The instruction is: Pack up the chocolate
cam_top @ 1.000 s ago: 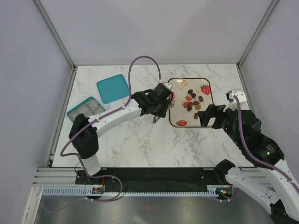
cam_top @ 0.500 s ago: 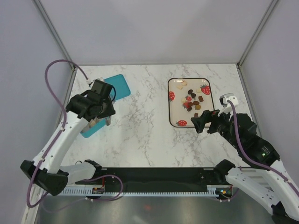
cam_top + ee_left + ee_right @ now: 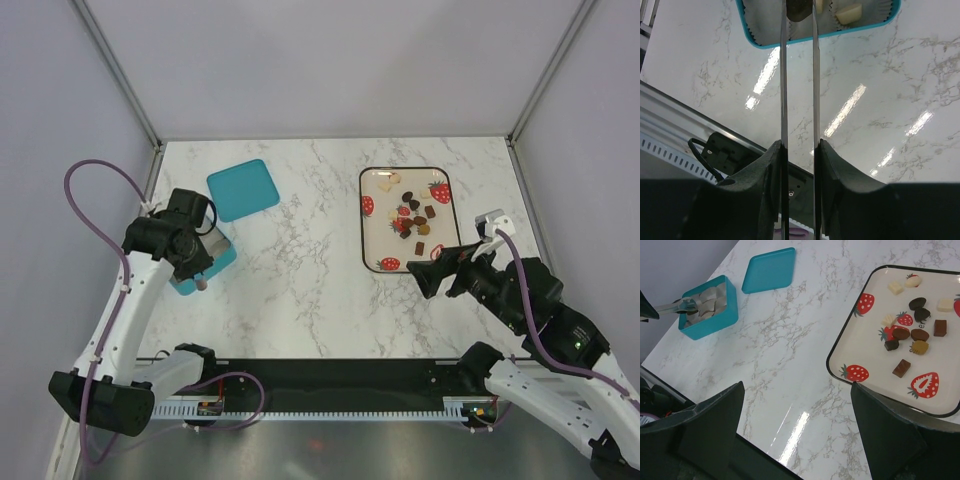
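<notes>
Plainly, the left pincer (image 3: 799, 150) is pressed onto the silver tongs (image 3: 784, 75), one finger against each blade. The blades run out side by side to the teal box (image 3: 815, 42). Between their tips sits a dark piece (image 3: 799, 9), over or in one of the pleated paper cups (image 3: 875, 15). Whether the tongs grip it or have let it go, I cannot tell. A cream piece (image 3: 847, 13) lies in the neighbouring cup. The box's lid (image 3: 242, 189) lies flat just beyond it on the tabletop (image 3: 300, 280).

The right pincer (image 3: 438, 268) hangs spread wide and empty above the tabletop, near the tray's front corner.

Most of the chocolate (image 3: 910, 333) is on the tray (image 3: 875, 360): roughly a dozen dark, brown and cream pieces loosely grouped among the strawberry prints (image 3: 925, 384). I judge the packing as early on, with a few pieces in the box, most of them yet to be carried over, and the lid off.

The left wrist view best shows the tong tips and the pieces in the cups. The overhead view hides that part of the box under the arm, but it alone shows both arms at once. The right wrist view gives the clearest count of the tray, and it shows the tongs reaching into the box from the side.
</notes>
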### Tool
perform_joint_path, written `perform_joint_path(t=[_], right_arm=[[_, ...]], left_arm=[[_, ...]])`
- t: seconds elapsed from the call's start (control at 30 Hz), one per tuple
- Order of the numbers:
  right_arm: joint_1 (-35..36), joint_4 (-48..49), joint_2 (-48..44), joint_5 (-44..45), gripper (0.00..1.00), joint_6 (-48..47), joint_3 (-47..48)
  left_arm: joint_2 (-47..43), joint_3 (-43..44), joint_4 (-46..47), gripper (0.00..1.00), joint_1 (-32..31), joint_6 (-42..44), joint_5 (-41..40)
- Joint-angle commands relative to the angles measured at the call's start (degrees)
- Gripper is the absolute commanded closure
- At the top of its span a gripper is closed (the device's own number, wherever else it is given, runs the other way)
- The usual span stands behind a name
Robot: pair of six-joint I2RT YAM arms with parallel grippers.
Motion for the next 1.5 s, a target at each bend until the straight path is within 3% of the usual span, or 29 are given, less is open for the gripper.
perform_joint_path(t=[0.0, 0.03, 0.47, 1.47], right_arm=[[1.1, 1.8, -0.9, 2.1, 0.04, -1.1, -0.3], [1.1, 1.7, -1.0, 2.2, 0.04, -1.2, -0.2], [1.8, 0.5, -1.1, 3.3, 0.04, -1.7, 0.1], [1.7, -0.7, -0.8, 4.1, 0.04, -0.9, 1.3]], left_arm=[[-0.8, -1.1, -0.3, 0.64, 1.1, -2.2, -1.9], [-0.9, -1.5, -3.3, 0.64, 1.5, -2.1, -3.9], [-1.7, -6.9, -1.3, 0.64, 2.3, -1.9, -4.9], [-1.0, -5.3, -0.6, 0.49, 2.2, -0.1, -5.3]])
